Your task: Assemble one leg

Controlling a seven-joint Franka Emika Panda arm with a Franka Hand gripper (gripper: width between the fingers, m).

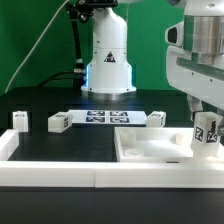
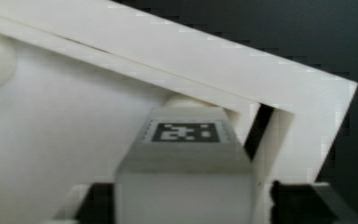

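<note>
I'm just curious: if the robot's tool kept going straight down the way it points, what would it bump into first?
Probably the white panel. The tool points down over that panel's corner, opening around the leg, so the fingers should touch first; the gap beneath them is hard to judge.

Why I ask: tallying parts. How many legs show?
4: leg and leg off one end of the marker board, leg off the other, leg in the pincer. Others may hide.

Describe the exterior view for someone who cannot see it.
At the exterior view's right, a robot's pincer opens around a small tagged white leg over the corner of a white rimmed panel. More tagged pegs sit on the black table.
</note>
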